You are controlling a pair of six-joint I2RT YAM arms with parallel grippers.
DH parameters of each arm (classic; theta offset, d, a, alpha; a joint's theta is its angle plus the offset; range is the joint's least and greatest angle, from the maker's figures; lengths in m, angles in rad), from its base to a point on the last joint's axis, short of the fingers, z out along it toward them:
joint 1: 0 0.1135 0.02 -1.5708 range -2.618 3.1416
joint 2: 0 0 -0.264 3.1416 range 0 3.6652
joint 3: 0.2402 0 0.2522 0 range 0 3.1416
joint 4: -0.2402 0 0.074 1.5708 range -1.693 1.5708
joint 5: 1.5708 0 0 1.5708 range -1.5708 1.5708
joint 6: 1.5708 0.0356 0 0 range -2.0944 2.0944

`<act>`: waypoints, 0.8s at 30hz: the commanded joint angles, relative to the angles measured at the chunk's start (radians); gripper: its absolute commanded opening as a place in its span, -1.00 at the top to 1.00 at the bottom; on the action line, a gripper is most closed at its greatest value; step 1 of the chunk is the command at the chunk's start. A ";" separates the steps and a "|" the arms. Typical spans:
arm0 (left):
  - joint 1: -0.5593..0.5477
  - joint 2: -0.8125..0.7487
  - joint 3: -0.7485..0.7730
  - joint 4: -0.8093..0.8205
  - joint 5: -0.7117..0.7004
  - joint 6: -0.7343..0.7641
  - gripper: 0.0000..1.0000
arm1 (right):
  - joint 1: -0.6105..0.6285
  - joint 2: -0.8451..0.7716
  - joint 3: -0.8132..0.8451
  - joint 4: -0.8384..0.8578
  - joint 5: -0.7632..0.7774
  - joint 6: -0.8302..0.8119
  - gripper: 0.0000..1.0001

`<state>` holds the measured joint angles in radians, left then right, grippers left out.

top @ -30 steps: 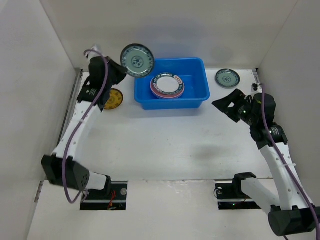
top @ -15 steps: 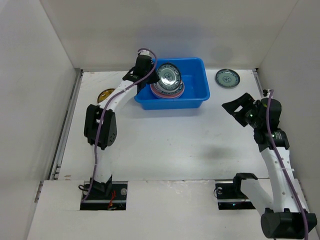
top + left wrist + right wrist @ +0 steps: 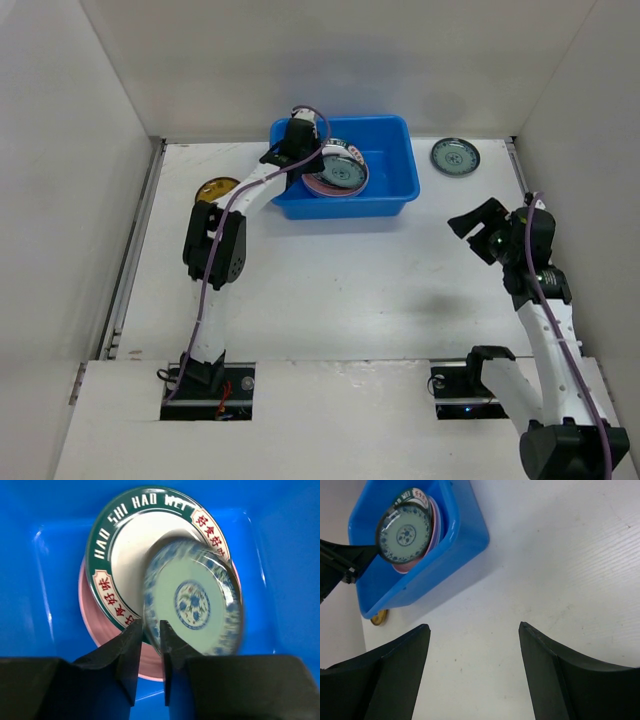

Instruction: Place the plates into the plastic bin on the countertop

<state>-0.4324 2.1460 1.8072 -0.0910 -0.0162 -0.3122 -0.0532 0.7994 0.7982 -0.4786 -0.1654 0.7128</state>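
Near the far-left corner of the surface (image 3: pixel 350 290) a yellow plate (image 3: pixel 216 188) lay flat, just left of the plastic bin (image 3: pixel 345 206) and apart from it. The left pincer (image 3: pixel 150 630) reached over the bin's left wall, its fingers parting at the near rim of a blue-and-white patterned plate (image 3: pixel 192 602). That plate hung tilted directly above the stack inside the bin: a green-rimmed lettered plate (image 3: pixel 125 545) on a pink plate (image 3: pixel 87 615). Whether its far edge touched the stack could not be told. The drop was probably short and straight down, and the release was already under way. In the far-right corner a grey-green patterned plate (image 3: pixel 455 156) sat flat, well clear of the bin. The right pincer (image 3: pixel 473 626) hovered spread and empty near the right edge, with that plate beyond it toward the far edge — the right arm was plainly the nearer one for it, as the left arm was for the yellow one.
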 commanded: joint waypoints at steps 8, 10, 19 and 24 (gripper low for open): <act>-0.007 -0.138 0.017 0.065 -0.074 0.081 -0.54 | -0.059 0.044 -0.074 0.207 0.109 0.048 -0.56; -0.016 -0.204 -0.005 0.062 -0.091 0.084 -0.82 | -0.098 0.107 -0.079 0.285 0.110 0.083 -0.56; -0.068 -0.671 -0.305 0.019 -0.229 0.026 -1.00 | -0.159 0.544 -0.004 0.698 0.103 0.200 -0.52; -0.062 -0.995 -0.596 -0.041 -0.295 -0.059 -1.00 | -0.182 0.779 0.084 0.840 0.090 0.195 -0.48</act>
<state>-0.5102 1.2449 1.3361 -0.0711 -0.2356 -0.3069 -0.2146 1.5021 0.7971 0.1524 -0.0753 0.8928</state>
